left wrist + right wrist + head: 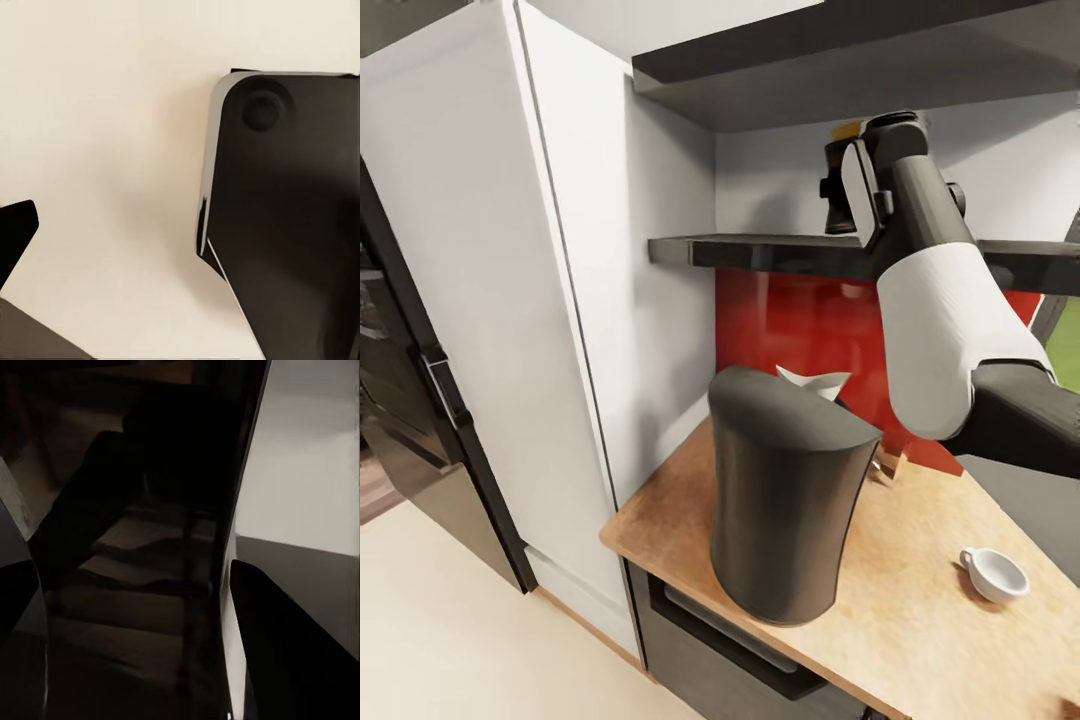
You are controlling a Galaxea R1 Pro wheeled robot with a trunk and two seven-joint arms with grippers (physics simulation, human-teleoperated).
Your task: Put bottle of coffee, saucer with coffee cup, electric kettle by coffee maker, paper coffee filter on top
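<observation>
right arm: reaching up from the right of the head view toward the kitchen shelf, its white forearm segment crossing in front of the shelf edge and its dark wrist rising above it.
right pincer: sitting at shelf level, close against a dark object with a yellow-orange top; its fingers are hiding behind the wrist, so i cannot tell whether they are spread or pressed together. in the right wrist view two dark fingers are framing a very dark, unclear surface.
bottle of coffee: standing on the kitchen shelf, mostly hiding behind the right wrist; a dark body and a yellow-orange cap are showing.
coffee maker: standing upright on the counter near its front left corner, a tall dark grey body with a flat slanting top.
paper coffee filter: showing as a white folded shape just behind the top of the coffee maker; whether it is resting on it cannot be told.
coffee cup: sitting upright on the bare wood counter to the right of the coffee maker, well apart from it.
left pincer: in the left wrist view one dark finger is showing over pale floor beside a dark rounded part of the robot; its state cannot be told.
surroundings: a red backsplash is running under the shelf, and a white tall cabinet is standing left of the counter.
</observation>
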